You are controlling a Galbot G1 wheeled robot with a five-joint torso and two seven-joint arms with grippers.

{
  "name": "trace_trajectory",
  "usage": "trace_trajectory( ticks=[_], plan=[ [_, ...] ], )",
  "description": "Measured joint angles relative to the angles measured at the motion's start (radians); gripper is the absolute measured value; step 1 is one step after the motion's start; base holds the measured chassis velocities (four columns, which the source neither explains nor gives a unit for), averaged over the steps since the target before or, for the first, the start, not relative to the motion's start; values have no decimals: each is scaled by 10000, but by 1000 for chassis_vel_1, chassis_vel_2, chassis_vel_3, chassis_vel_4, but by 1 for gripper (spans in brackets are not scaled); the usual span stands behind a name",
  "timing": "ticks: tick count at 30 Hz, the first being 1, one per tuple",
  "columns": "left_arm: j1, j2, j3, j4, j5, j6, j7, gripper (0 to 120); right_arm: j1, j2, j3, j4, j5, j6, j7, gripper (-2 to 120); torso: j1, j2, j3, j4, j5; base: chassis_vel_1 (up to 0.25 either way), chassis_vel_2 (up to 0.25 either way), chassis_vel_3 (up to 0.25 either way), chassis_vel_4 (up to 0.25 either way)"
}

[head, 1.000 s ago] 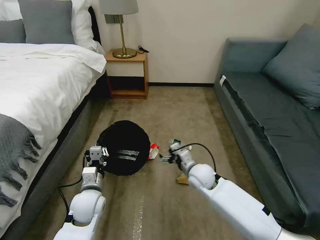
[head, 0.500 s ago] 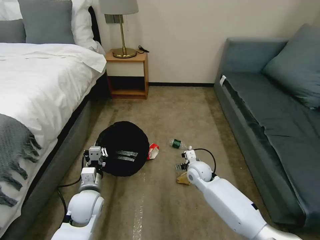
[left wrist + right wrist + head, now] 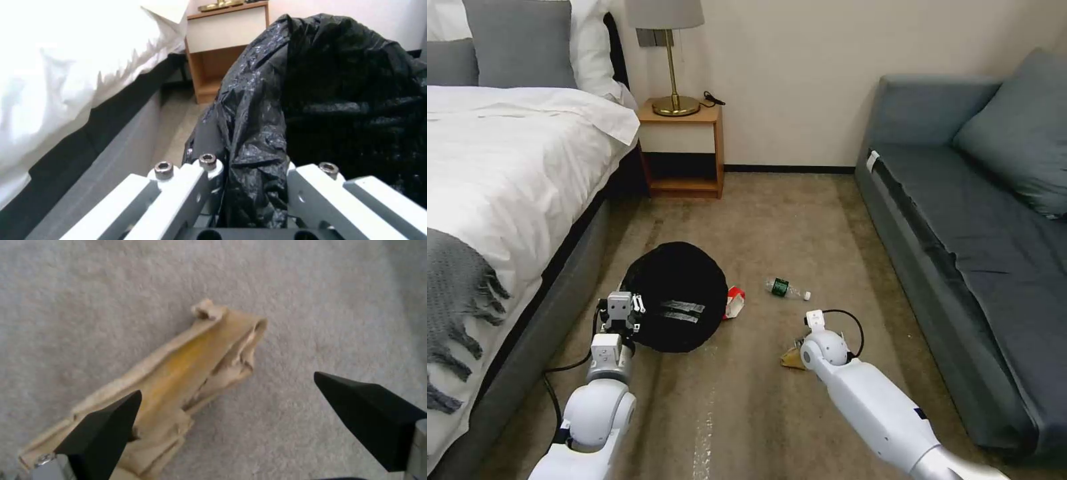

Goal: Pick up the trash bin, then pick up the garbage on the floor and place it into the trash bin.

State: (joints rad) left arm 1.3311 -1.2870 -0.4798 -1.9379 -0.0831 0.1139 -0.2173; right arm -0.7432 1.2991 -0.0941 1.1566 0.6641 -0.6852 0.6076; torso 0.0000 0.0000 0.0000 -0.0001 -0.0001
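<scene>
Brownish carpet [image 3: 774, 220] runs between a bed with white sheets [image 3: 500, 167] and a grey-blue sofa [image 3: 960, 220], with a small wooden nightstand [image 3: 684, 150] against the far wall.

Near the bed, the trash bin [image 3: 675, 293] shows its black bag lining, and the left gripper [image 3: 620, 311] is at its near rim. In the left wrist view, the two fingers [image 3: 186, 186] stand on both sides of the folded bag and rim, pinching it (this grip probably keeps the bin in hand and its mouth turned up so garbage can be dropped in).

The right gripper [image 3: 231, 403] hangs low over the floor with its dark fingertips [image 3: 106, 423] spread apart. Below them lies the tan crumpled scrap [image 3: 186, 373], flat on the carpet; one fingertip is over its edge, the other over bare carpet beside it. I judge that the jaws are held wide so they can come down around the scrap.

The other garbage lies on the floor: a small clear bottle with green label [image 3: 786, 289] farther ahead, and a red-and-white wrapper [image 3: 734, 301] touching the side of the bin.
</scene>
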Motion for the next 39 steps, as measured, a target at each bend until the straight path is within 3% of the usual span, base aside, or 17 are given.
trace_trajectory(
  ticks=[14,23,39],
  plan=[
    [104,-14,-50,25,-35,-70,32,4,41,271,40,-710,-255,506,-1110,99,0,0,0,1,0,0,0,0,0],
    [104,-26,-87,61,-52,-93,36,4,87,309,72,-982,-521,719,-1833,63,0,0,0,1,0,0,0,0,0],
    [105,-80,-85,93,-56,-93,36,4,68,267,127,-1110,-814,1110,-2175,7,0,0,0,0,0,0,0,0,0]
  ],
)
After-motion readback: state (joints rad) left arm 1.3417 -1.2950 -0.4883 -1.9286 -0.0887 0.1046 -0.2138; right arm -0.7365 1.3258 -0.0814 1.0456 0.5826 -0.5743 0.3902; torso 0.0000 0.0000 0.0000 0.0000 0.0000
